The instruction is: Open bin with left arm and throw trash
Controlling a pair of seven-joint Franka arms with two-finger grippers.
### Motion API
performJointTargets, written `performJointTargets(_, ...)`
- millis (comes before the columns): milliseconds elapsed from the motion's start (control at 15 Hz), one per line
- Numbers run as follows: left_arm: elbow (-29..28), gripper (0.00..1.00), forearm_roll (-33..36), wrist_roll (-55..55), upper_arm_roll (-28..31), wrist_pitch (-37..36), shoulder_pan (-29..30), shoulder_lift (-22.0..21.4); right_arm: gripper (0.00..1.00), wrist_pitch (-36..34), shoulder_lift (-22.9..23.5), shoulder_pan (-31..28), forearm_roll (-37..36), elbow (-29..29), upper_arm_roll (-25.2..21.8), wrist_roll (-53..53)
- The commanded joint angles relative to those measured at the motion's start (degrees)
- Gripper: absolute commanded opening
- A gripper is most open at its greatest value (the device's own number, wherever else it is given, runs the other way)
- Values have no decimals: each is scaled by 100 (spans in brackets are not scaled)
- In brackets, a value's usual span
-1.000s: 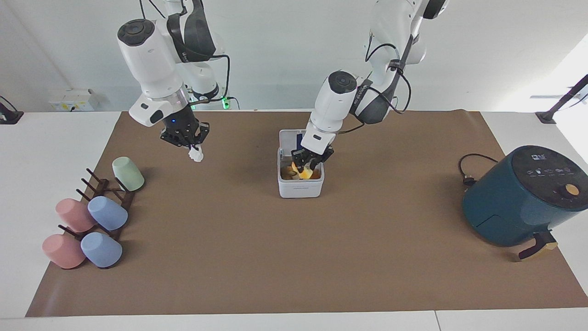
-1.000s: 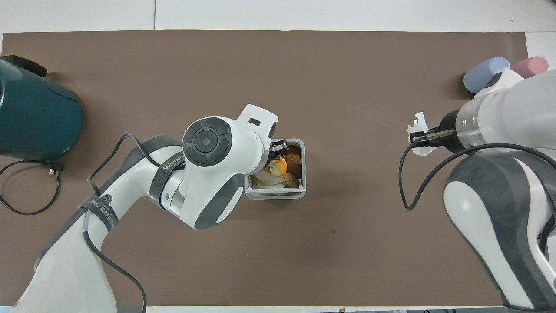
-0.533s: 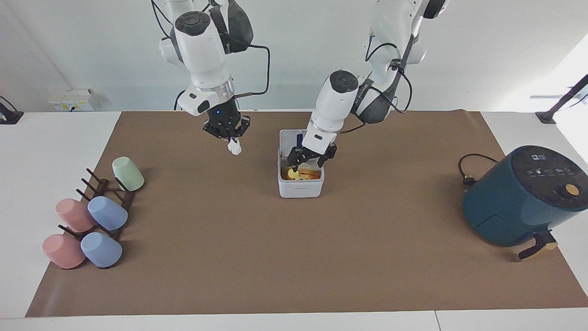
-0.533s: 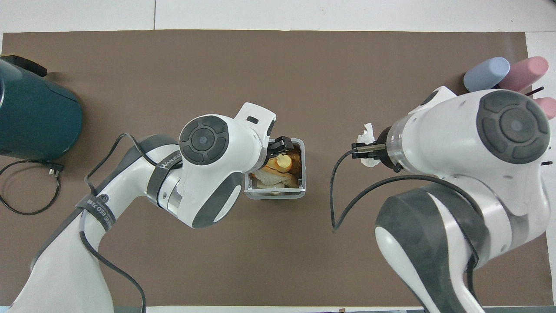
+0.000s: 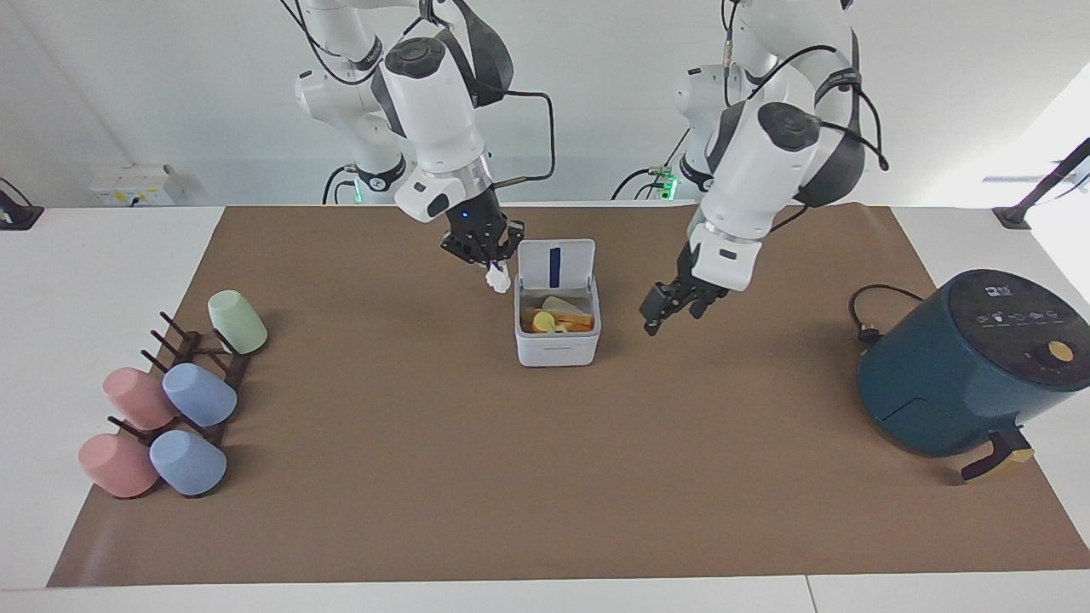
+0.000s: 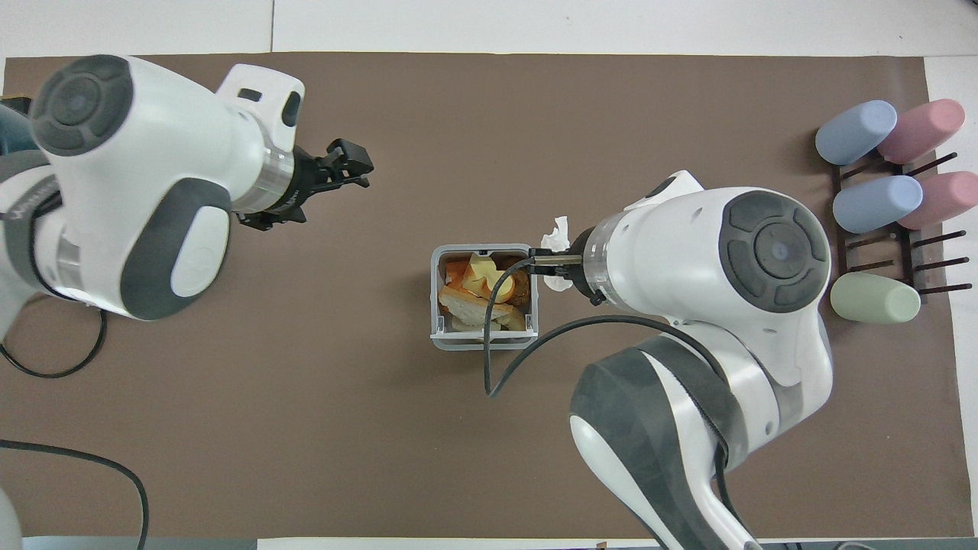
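bin (image 5: 558,340) mid-table (trash (image 5: 558,319) inside) | cups (image 5: 170,400) toward right arm's end

Bin mouth: the bin (image 5: 558,345) stands open, its lid (image 5: 556,264) upright on the side nearer me, blocking entry from there.
Inside: food scraps (image 5: 555,320) fill the bottom; room above them.
My right gripper (image 5: 494,274): over the mat just beside the lid, pinching the paper wad (image 5: 497,280).
My left gripper (image 5: 673,308): jaws wide, over bare mat (image 5: 426,477) toward the air fryer (image 5: 971,366).
Cup rack (image 5: 200,375): well apart.
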Motion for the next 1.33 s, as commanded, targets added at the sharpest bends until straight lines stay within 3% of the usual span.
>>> performJointTargets(0, -6, 100, -105, 1423, -29, -745, 775, -312, 0, 452, 183, 114, 173, -37, 24, 86)
performJointTargets(267, 64, 100, -52, 3192, -2, -1721, 1515, -857, 0, 1393, 157, 562, 709, -511, 15, 157)
performJointTargets(533, 267, 100, 246, 3792, 6, -2740, 1569, -1279, 0, 1429, 122, 704, 709, -626, 15, 166)
performJointTargets(600, 258, 100, 247, 3906, -2, -2908, 1569, -1393, 18, 1403, 122, 739, 709, -626, 15, 209)
performJointTargets(667, 197, 100, 247, 3968, -11, -3005, 1560, -1498, 53, 1394, 122, 765, 709, -626, 15, 323)
performJointTargets(733, 118, 100, 247, 3969, -11, -2989, 1543, -1569, 94, 1394, 122, 783, 709, -626, 15, 480)
performJointTargets(800, 4, 100, 247, 3969, -11, -2902, 1525, -1605, 100, 1377, 122, 783, 709, -609, 24, 595)
performJointTargets(1000, 29, 100, 281, 3776, 215, -2734, 1211, -1561, 100, 1324, 113, 879, 709, -574, 42, 763)
performJointTargets(1200, 397, 100, 422, 3635, 2250, -2900, -781, -1473, 100, 965, 8, 845, 674, -530, 15, 763)
performJointTargets(1267, 573, 100, 370, 3635, 2552, -2997, -978, -1308, 100, 754, -44, 810, 613, -478, -2, 737)
